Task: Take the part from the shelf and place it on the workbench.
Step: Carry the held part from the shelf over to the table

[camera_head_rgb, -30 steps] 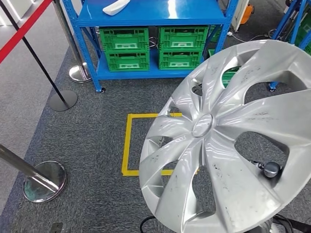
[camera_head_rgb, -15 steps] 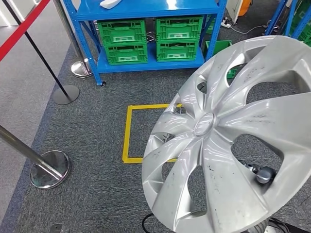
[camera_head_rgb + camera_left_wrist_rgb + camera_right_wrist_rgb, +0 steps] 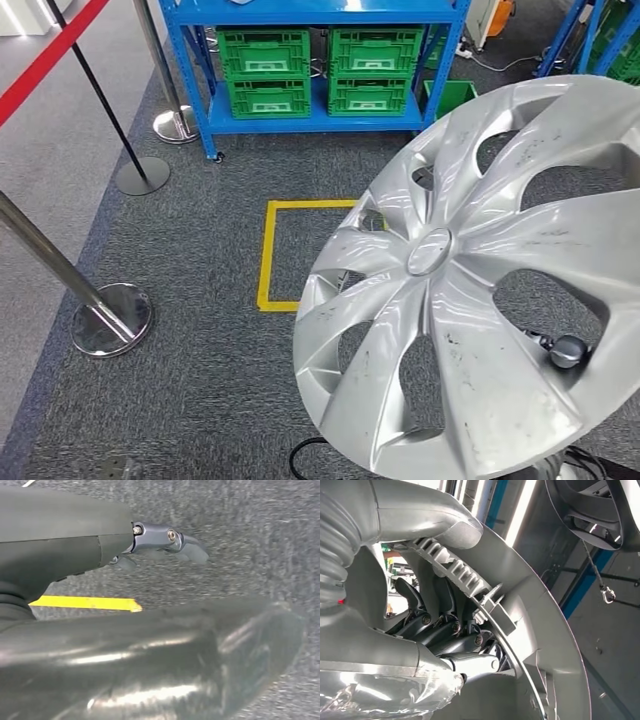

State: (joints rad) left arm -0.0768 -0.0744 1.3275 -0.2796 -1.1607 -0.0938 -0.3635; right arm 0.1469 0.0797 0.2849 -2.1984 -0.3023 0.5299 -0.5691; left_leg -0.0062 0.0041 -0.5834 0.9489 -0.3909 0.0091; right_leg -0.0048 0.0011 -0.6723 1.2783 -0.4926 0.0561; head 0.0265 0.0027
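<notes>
Silver plastic fills the head view's right side — the hubcap, held tilted above the grey carpet, well short of the blue shelf with green crates. The right hand grips its rim from behind, dark fingers curled against the ribbed inner edge. The left hand hangs over carpet near the yellow tape square — fingers apart, holding nothing.
</notes>
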